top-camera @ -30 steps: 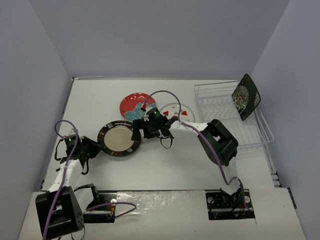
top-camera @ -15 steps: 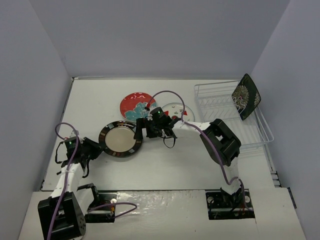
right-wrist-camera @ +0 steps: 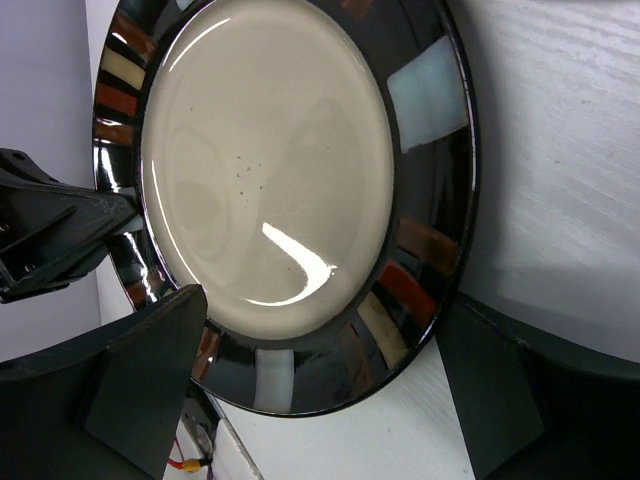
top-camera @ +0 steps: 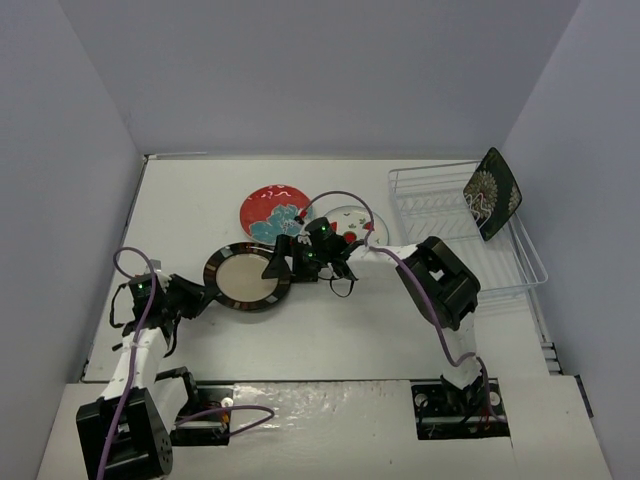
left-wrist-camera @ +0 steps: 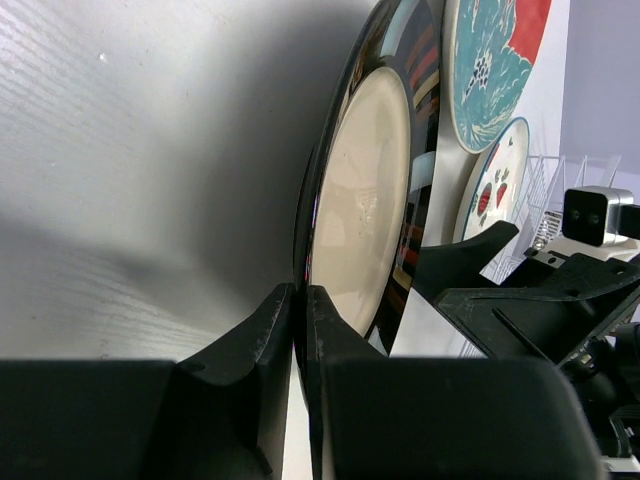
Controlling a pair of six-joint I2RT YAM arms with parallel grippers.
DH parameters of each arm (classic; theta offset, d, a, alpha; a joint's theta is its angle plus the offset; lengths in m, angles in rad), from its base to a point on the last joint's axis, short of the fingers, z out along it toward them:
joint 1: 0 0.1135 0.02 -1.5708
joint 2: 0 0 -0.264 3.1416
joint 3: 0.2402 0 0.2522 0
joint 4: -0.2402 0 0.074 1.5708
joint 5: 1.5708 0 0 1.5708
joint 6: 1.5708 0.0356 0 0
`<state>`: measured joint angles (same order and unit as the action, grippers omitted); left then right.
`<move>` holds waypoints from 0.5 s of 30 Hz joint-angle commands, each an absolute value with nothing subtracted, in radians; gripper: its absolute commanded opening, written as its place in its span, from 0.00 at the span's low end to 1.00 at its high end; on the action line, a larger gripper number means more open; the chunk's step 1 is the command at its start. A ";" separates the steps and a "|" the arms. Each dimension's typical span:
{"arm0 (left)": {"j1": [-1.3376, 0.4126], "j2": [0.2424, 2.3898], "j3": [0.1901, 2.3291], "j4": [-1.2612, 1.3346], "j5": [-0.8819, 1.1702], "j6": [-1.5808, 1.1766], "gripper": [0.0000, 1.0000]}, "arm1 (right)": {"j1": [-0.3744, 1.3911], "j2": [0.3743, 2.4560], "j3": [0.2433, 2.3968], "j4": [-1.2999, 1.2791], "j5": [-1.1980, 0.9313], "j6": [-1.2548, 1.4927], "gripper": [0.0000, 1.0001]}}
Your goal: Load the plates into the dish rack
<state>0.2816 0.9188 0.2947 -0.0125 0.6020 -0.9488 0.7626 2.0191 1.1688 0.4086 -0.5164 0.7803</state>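
Note:
The black-rimmed plate with beige centre (top-camera: 247,277) is at the table's middle left. My left gripper (top-camera: 199,296) is shut on its left rim; the left wrist view shows the fingers (left-wrist-camera: 268,330) pinching the rim of the plate (left-wrist-camera: 368,200), with a shadow under it. My right gripper (top-camera: 279,263) is open at the plate's right edge, its fingers (right-wrist-camera: 150,370) straddling the rim of the plate (right-wrist-camera: 270,180) without closing. The red-and-teal plate (top-camera: 271,212) and the watermelon plate (top-camera: 352,221) lie behind. The square black plate (top-camera: 493,192) stands in the dish rack (top-camera: 440,215).
The rack sits at the far right, near the right wall. Purple cables loop over both arms. The right arm's elbow (top-camera: 443,280) is in front of the rack. The table's left edge is close to the left arm.
The black-rimmed plate has shifted a little to the right with my left gripper on its rim. My right gripper has turned slightly at the plate's right edge.

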 commanded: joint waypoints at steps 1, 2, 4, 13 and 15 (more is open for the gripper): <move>0.276 0.899 0.333 0.027 0.671 -0.987 0.00 | 0.745 2.007 1.107 0.510 -0.585 0.899 0.91; 0.276 0.899 0.333 0.024 0.670 -0.989 0.00 | 0.741 2.000 1.083 0.524 -0.586 0.918 0.91; 0.276 0.899 0.331 0.018 0.669 -0.991 0.00 | 0.737 1.985 1.033 0.566 -0.576 0.963 0.91; 0.261 0.897 0.337 0.006 0.692 -1.000 0.00 | 0.790 2.000 0.922 0.827 -0.585 1.177 0.87; 0.257 0.882 0.340 0.000 0.691 -0.999 0.00 | 0.798 2.020 0.920 0.873 -0.580 1.221 0.86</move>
<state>0.2709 0.9170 0.2947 -0.0320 0.6147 -0.9689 0.7598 1.9994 0.9341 0.7826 -0.5838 1.1211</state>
